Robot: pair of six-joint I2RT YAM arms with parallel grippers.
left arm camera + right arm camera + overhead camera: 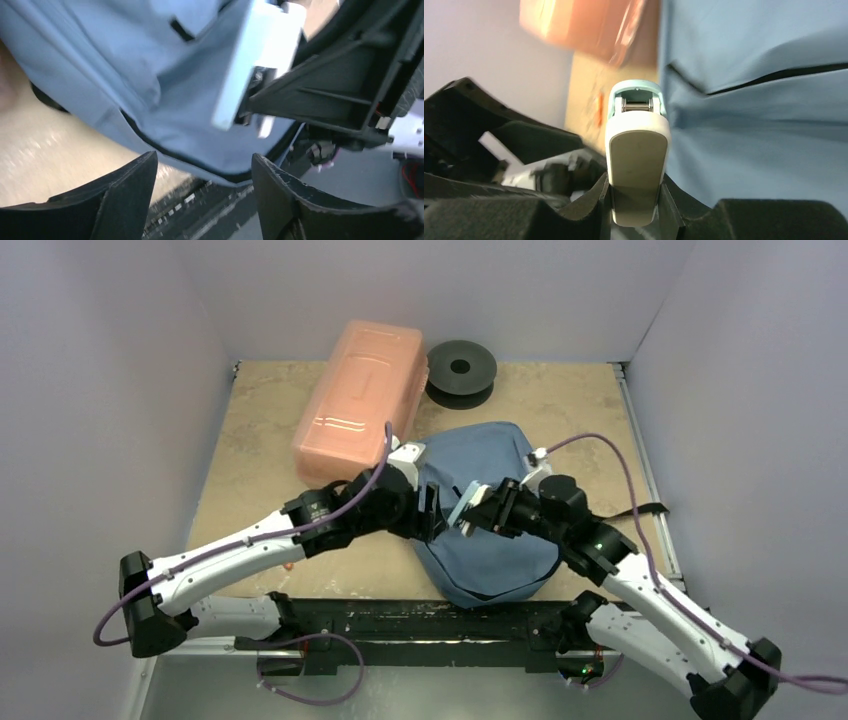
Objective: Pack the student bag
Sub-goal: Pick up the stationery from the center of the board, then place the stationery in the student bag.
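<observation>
The student bag (495,565), soft blue-grey with dark zipper trim, lies in the middle of the table. My right gripper (480,517) is shut on a pale teal and white stapler (462,505) and holds it over the bag's left part. In the right wrist view the stapler (636,150) stands out between my fingers, with the bag (764,125) just right of it. My left gripper (430,512) is open and holds nothing, at the bag's left edge. In the left wrist view the bag (125,75) and the stapler (250,65) lie just beyond its fingertips (145,170).
A translucent pink plastic box (360,400) lies at the back left, touching the bag's far corner. A black spool (461,370) sits behind the bag. A small orange item (600,110) lies on the table near the left arm. Grey walls enclose the table.
</observation>
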